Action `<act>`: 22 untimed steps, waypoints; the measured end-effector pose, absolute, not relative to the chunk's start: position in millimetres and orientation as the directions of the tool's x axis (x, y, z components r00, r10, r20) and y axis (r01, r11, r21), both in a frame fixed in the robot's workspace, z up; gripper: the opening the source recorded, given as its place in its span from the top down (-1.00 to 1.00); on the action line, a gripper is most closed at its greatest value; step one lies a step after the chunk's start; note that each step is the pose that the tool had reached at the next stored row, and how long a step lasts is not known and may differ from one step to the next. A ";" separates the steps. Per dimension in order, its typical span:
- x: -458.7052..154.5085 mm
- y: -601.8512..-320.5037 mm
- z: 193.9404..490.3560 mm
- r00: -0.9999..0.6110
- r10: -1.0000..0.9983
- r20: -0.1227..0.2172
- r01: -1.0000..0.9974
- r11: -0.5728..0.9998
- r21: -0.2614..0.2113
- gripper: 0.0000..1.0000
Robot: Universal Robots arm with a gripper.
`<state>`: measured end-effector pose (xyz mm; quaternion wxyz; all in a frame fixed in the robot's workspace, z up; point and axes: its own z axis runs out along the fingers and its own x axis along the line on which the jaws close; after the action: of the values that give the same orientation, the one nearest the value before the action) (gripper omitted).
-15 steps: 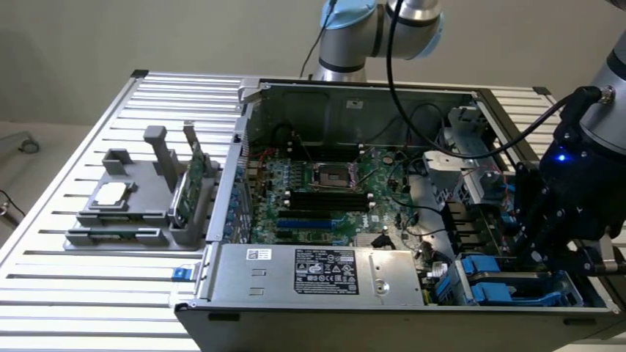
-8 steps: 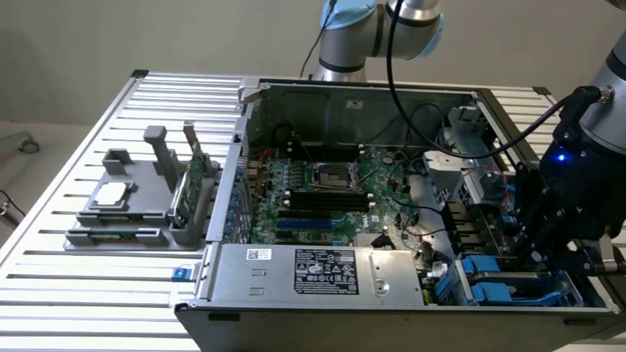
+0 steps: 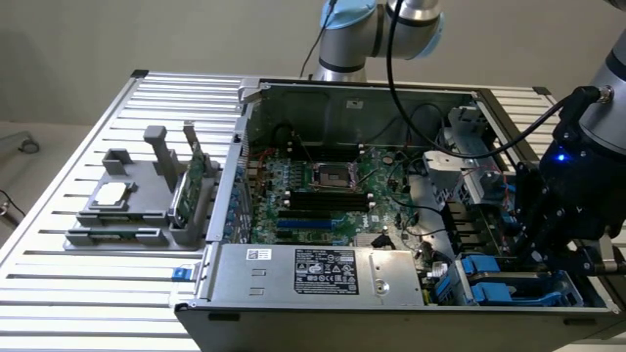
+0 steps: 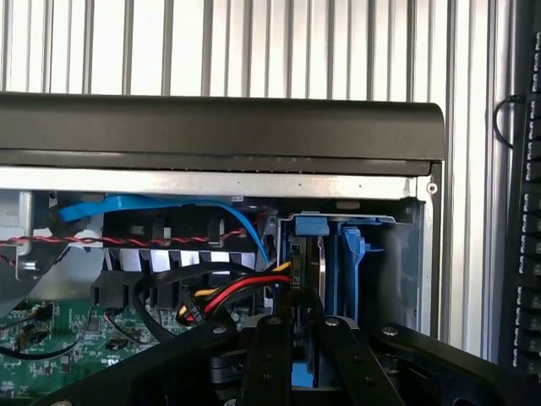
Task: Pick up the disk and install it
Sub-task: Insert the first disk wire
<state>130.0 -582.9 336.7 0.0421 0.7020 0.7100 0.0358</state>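
Observation:
The disk [image 4: 309, 258] stands on edge in the blue drive bay at the front corner of the open computer case [image 3: 293, 323], with the blue clip of its carrier frame at its far end. My gripper [image 4: 302, 320] is shut on the disk's near end, one black finger on each flat side. In the exterior view my gripper [image 3: 544, 253] reaches down into the bay on that view's right, and blue carrier parts [image 3: 489, 268] show just below it. The lower part of the disk is hidden by the bay and my fingers.
A second blue carrier [image 4: 353, 254] sits right beside the disk. Red, yellow and black cables [image 4: 220, 288] and a blue cable [image 4: 169, 207] run close to the bay. A grey fixture [image 3: 127, 213] holding a processor chip [image 3: 111, 192] and a green card [image 3: 196, 176] stands on the slatted table [image 3: 78, 293].

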 end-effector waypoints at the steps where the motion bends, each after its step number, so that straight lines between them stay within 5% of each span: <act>1: 130.1 -582.9 336.7 -0.011 1.000 -0.010 0.994 0.012 0.110 0.65; 22: 130.2 -582.9 332.0 -0.011 1.000 -0.009 0.993 0.012 0.119 0.65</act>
<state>130.2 -582.9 332.0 0.0452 0.7018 0.7098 0.0390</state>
